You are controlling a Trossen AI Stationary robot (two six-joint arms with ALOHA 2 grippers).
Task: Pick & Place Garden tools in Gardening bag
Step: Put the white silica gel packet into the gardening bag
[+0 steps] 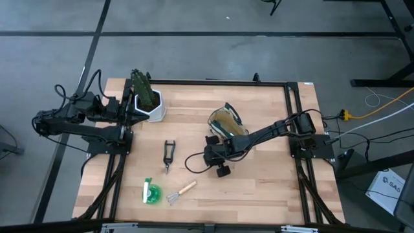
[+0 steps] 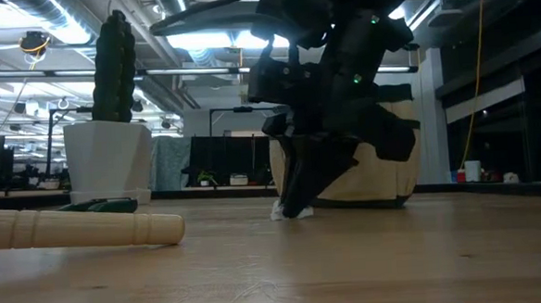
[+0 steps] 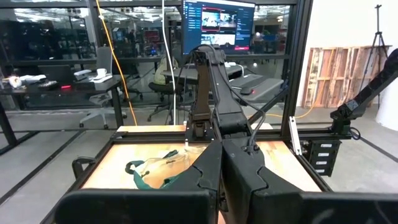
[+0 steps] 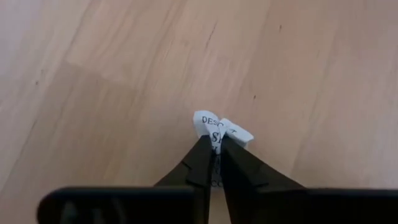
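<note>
My right gripper stands on the table in front of the tan gardening bag, shut on a small white printed paper tag. The black pruning shears, the wooden-handled mini rake and the bright green round item lie flat on the table to its left and near side. The trowel is not in view. My left gripper waits shut at the table's left edge by the plant pot. My right gripper pinches the crumpled white paper tag between its two fingertips, with printed letters showing past them. The fingers come from above, pointing down. The tag sits at the table surface, as the low view shows.
The white pot with its green plant stands at the far left. The bag stands open at the far centre with its green handles up. A black cable loop lies beside my right gripper. Bare wood lies at the near right.
</note>
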